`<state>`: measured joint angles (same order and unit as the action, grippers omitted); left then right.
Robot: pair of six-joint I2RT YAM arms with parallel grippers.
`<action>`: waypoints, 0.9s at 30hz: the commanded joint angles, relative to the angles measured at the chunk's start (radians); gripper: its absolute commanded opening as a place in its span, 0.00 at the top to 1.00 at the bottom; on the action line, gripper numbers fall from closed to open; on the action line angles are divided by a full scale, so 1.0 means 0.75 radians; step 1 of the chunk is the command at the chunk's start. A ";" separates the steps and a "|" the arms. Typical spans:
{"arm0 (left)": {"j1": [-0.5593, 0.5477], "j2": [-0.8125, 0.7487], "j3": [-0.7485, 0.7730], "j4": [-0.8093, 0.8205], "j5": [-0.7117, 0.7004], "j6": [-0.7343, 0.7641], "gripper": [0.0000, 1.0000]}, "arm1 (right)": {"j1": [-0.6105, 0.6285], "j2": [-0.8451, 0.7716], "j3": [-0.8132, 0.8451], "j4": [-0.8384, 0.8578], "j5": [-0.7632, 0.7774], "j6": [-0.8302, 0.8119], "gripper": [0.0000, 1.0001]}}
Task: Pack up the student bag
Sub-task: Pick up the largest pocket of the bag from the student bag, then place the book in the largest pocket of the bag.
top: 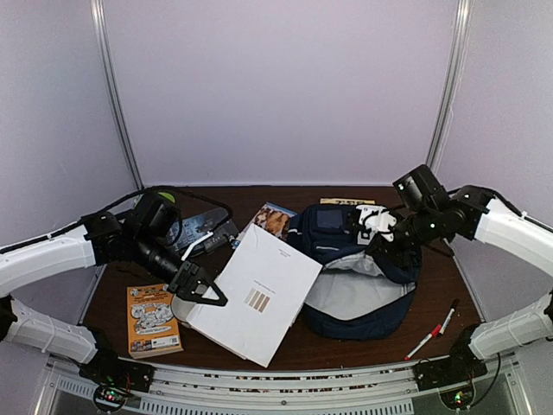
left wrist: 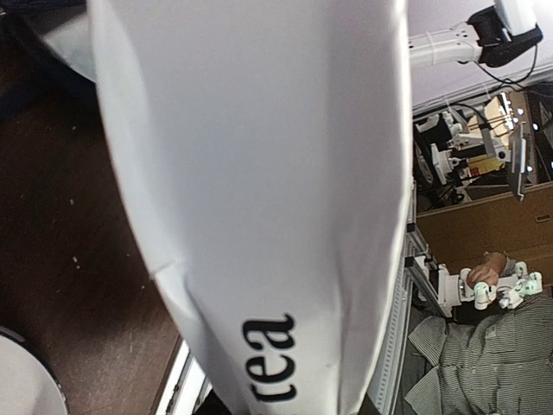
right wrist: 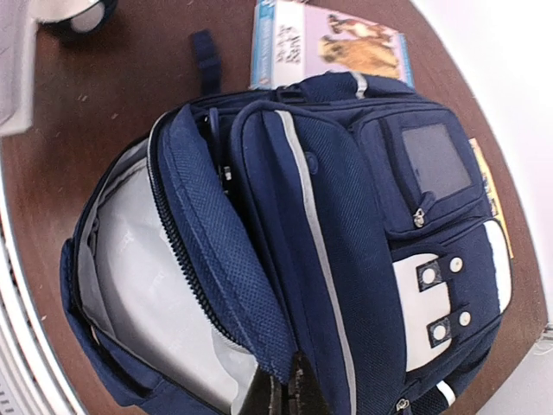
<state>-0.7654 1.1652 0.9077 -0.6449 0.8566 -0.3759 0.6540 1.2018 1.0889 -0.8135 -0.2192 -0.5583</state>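
The student bag (top: 359, 278) lies mid-right on the table, navy with white trim. Its main compartment is unzipped and shows pale grey lining (right wrist: 147, 285). My right gripper (top: 386, 238) is shut on the edge of the bag's zippered flap (right wrist: 242, 285), with its fingertips (right wrist: 298, 399) pinching the fabric at the bottom of the right wrist view. My left gripper (top: 207, 292) is shut on the left edge of a large white book (top: 259, 294) and holds it tilted beside the bag's mouth. That book (left wrist: 259, 173) fills the left wrist view and hides the jaws.
An orange book (top: 153, 320) lies at the front left. A book with dogs on its cover (top: 275, 218) lies to the left of the bag's back part. Two pens (top: 436, 330) lie at the front right. A thin yellowish item (top: 346, 201) sits along the table's far edge.
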 commanded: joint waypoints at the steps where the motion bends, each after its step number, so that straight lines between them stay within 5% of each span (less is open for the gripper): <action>1: -0.025 -0.032 0.021 0.158 0.153 -0.056 0.73 | -0.112 0.134 0.220 0.118 -0.023 0.117 1.00; 8: -0.119 0.097 0.014 0.429 0.128 -0.144 0.73 | -0.140 0.150 0.458 0.131 -0.078 0.221 1.00; 18: -0.182 0.501 0.178 0.805 0.069 -0.318 0.73 | -0.136 0.024 0.484 0.103 -0.102 0.267 1.00; 27: -0.205 0.916 0.437 1.140 0.032 -0.715 0.75 | -0.136 0.028 0.495 0.137 -0.164 0.328 1.00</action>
<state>-0.9150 1.7729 1.1671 0.0006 0.8936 -0.7506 0.5518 1.2560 1.4200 -0.8127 -0.2718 -0.3546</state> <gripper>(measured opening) 0.263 0.020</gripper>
